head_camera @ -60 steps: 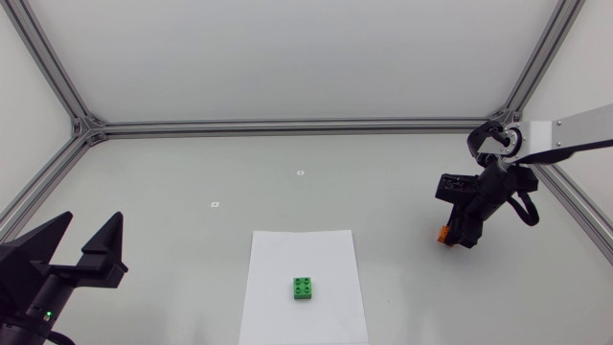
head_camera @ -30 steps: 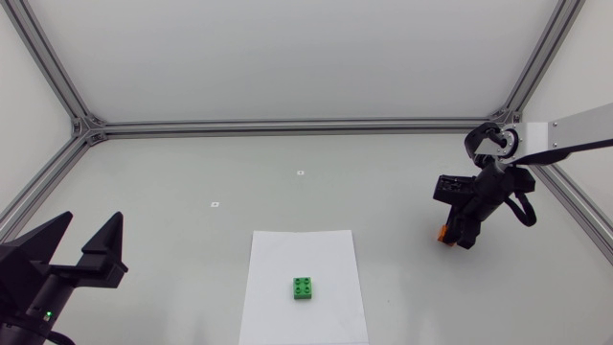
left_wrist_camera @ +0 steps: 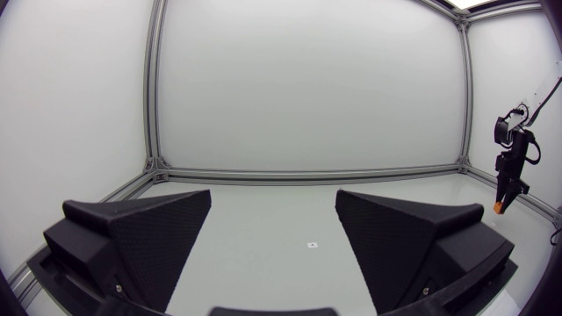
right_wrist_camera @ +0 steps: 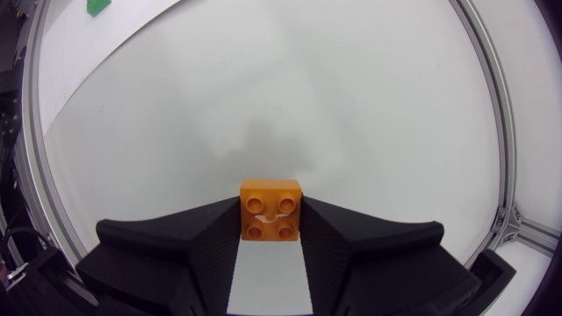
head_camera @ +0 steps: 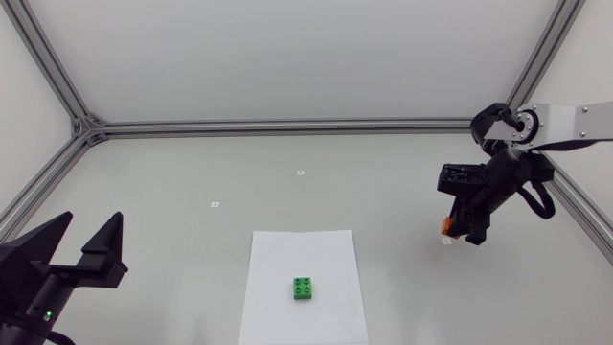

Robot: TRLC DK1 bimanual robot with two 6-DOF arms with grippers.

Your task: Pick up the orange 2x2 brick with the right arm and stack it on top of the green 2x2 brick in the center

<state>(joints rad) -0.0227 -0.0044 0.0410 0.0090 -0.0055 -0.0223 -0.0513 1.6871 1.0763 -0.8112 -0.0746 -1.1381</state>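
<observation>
Right wrist view: right claw [right_wrist_camera: 270,230] grasps orange brick [right_wrist_camera: 271,204] above the counter [head_camera: 192,163], well apart from green brick [head_camera: 305,287] on paper [head_camera: 287,259]. Left claw [head_camera: 89,225] gapes, empty.

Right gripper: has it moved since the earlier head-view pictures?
Yes. The right gripper, shut on the orange brick, has risen slightly.

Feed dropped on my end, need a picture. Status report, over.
Right gripper shut on orange brick, held above table, right side. Left gripper open, parked. Green brick on white sheet, centre; path between looks clear.
</observation>
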